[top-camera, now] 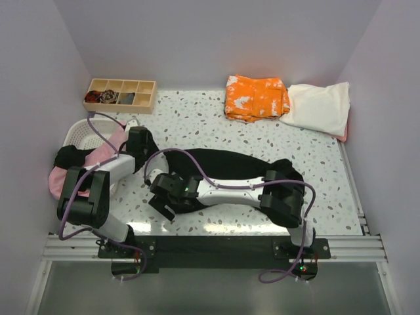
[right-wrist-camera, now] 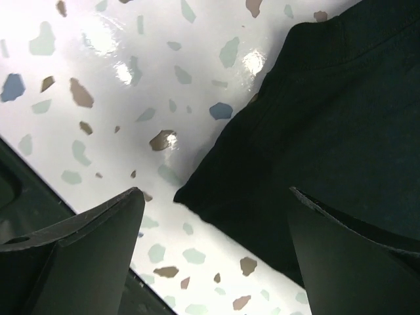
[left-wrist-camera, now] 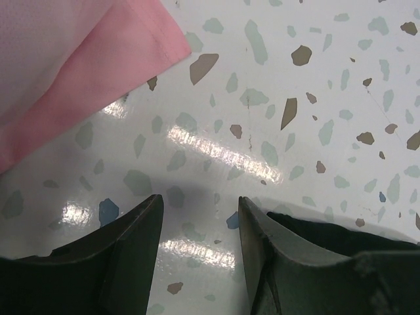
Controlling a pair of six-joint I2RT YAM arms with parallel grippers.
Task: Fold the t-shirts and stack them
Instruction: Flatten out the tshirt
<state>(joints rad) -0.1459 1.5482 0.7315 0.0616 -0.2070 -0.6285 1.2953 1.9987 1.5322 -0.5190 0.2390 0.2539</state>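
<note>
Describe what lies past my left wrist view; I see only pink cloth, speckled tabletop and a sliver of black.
Observer: A black shirt lies crumpled across the middle of the table.
Operator: Report the right jaws.
Observer: They stand wide open, low over that shirt's edge, gripping nothing.
Operator: Name what is already folded.
Observer: An orange shirt and a cream shirt lie folded side by side at the far edge.
</note>
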